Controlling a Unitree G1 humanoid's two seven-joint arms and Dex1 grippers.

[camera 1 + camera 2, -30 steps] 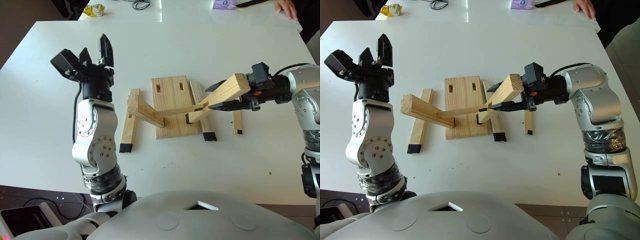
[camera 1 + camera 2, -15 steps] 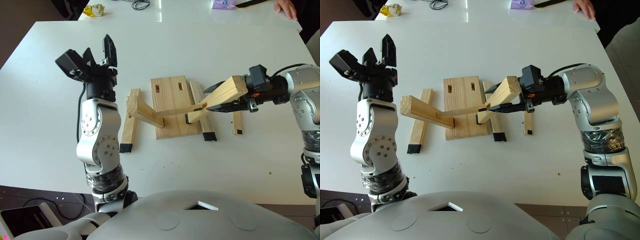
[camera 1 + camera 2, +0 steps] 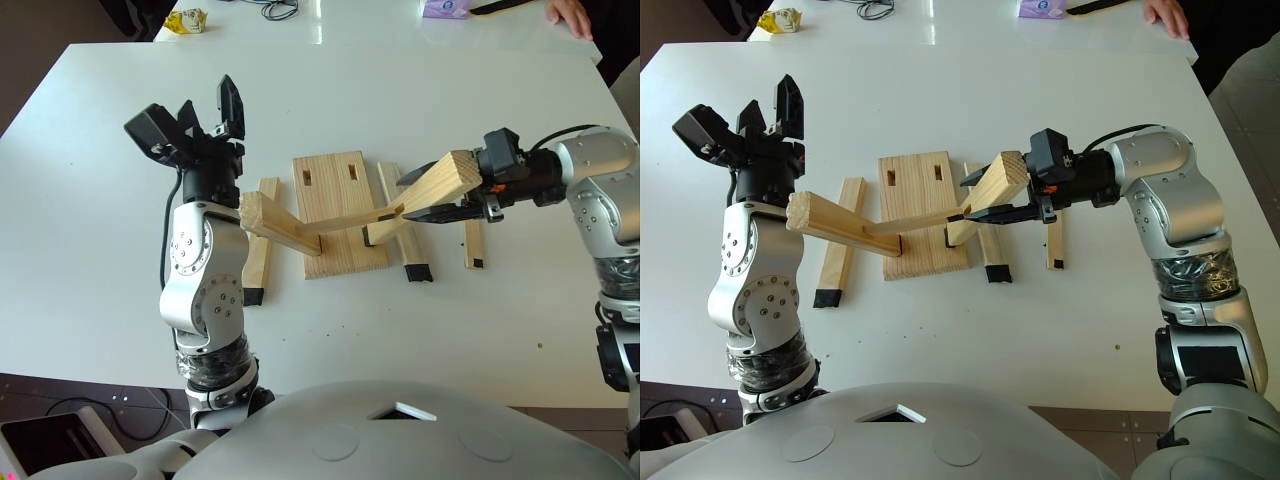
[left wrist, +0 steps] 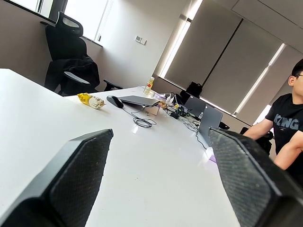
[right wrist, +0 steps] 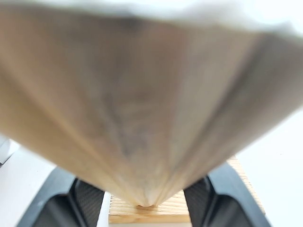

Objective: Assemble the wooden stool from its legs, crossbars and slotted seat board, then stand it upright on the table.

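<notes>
Right eye view | right hand grips leg frame's right end | left hand wide

Left gripper raised, jaws apart; right gripper extended inward, jaws apparently clamped.

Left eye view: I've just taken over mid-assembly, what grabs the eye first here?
The right gripper is shut on a half-built frame, two legs joined by a crossbar, standing in the slotted seat board. The left gripper is open and empty, raised close by the frame's left end. Two loose legs and a crossbar lie flat beside the board, one to its left and two to its right.
</notes>
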